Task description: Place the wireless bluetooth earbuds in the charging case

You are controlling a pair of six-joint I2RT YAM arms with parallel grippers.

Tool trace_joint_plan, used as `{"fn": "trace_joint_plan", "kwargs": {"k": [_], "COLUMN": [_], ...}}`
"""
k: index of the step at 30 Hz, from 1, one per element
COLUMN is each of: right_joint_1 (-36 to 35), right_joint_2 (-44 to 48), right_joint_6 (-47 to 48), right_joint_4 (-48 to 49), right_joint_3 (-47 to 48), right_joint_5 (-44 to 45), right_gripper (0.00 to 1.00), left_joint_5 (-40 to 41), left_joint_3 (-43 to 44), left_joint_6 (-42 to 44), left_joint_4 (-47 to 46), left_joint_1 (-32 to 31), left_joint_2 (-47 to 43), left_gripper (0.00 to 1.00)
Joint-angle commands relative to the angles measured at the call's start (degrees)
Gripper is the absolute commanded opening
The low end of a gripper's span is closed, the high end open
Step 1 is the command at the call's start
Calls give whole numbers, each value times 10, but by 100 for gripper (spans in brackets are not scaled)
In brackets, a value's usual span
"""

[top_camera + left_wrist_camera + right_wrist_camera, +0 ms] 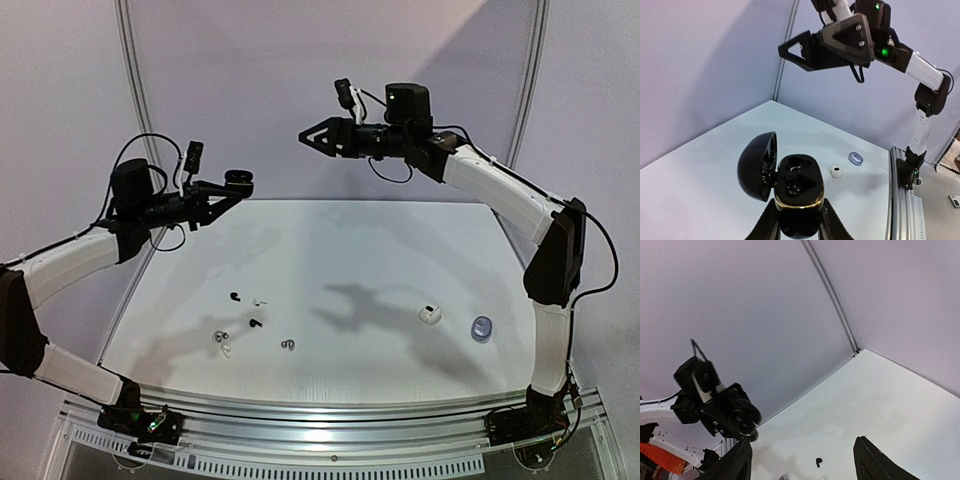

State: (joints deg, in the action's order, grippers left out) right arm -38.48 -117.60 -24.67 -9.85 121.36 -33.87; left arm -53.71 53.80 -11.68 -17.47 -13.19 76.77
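Left gripper (799, 227) clamps one open black case (797, 187); right gripper (310, 138) gapes empty. Six earbuds (254, 323) lie at the table's (380, 250) seven o'clock; one white case (429, 315), one bluish case (482, 328) at four.

No writing, brand, number or sign can be read in any view. The black charging case (795, 195) shows only a plain gold band at its rim. The white case (429, 314) and the bluish case (482, 328) on the table (400, 250) are too small to tell any marking.
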Motion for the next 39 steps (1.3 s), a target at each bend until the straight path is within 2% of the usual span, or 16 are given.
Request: {"fn": "trace_joint_plan", "kwargs": {"k": [1, 4, 9, 15, 25, 39], "right_joint_1": [-23, -60, -129, -195, -239, -241], "right_joint_2": [-50, -105, -214, -281, -336, -361], "right_joint_6": [-2, 40, 107, 188, 213, 240], "right_joint_4": [-110, -166, -226, -234, -252, -265], "right_joint_3": [5, 43, 129, 137, 137, 140], "right_joint_5": [151, 211, 257, 282, 295, 271], "right_gripper": [70, 71, 74, 76, 67, 46], "left_joint_5": [52, 79, 100, 103, 97, 95], "left_joint_3": [-39, -71, -115, -142, -149, -150], "left_joint_6": [-24, -21, -17, -7, -7, -4], "left_joint_4": [-20, -18, -19, -18, -19, -24], "left_joint_1": [34, 60, 92, 99, 99, 99], "left_joint_2": [-55, -89, -132, -165, -166, -166], "left_gripper": [0, 0, 0, 0, 0, 0]}}
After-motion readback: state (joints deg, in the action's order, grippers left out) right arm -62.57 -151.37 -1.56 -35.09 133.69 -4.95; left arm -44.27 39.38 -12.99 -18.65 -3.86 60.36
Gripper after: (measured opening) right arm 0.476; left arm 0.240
